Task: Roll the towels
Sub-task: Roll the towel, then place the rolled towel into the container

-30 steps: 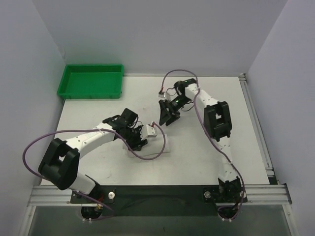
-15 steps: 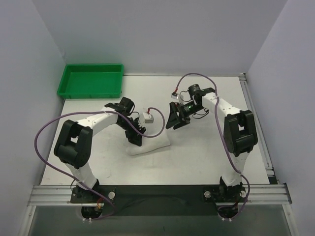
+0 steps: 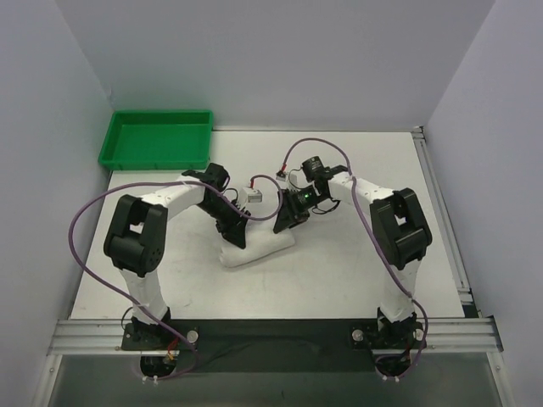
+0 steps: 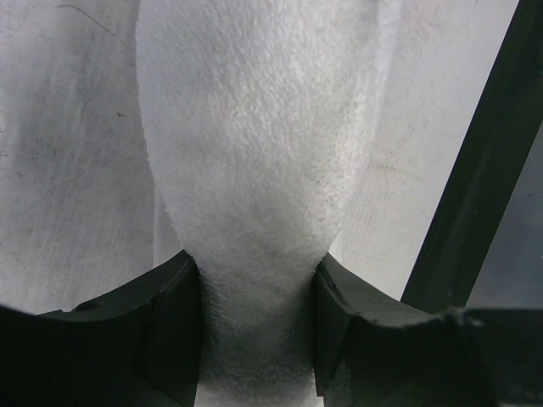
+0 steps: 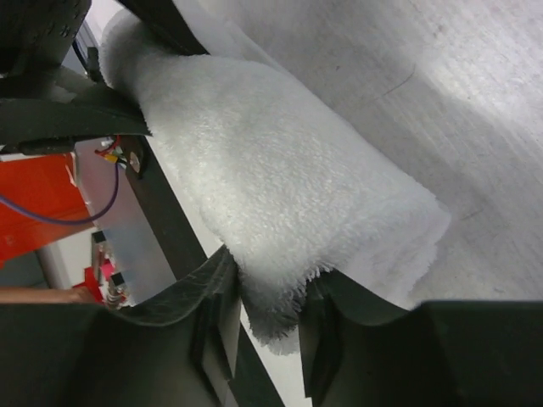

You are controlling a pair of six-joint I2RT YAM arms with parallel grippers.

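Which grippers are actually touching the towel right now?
Touching, both. Left wrist view: the left gripper squeezes the towel between its fingers, no gap. Right wrist view: the right gripper pinches the towel's fuzzy end.

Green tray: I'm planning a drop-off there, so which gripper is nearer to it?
Left. The left gripper clamps the towel below and right of the green tray; the right gripper clamps the towel's other end, farther right.
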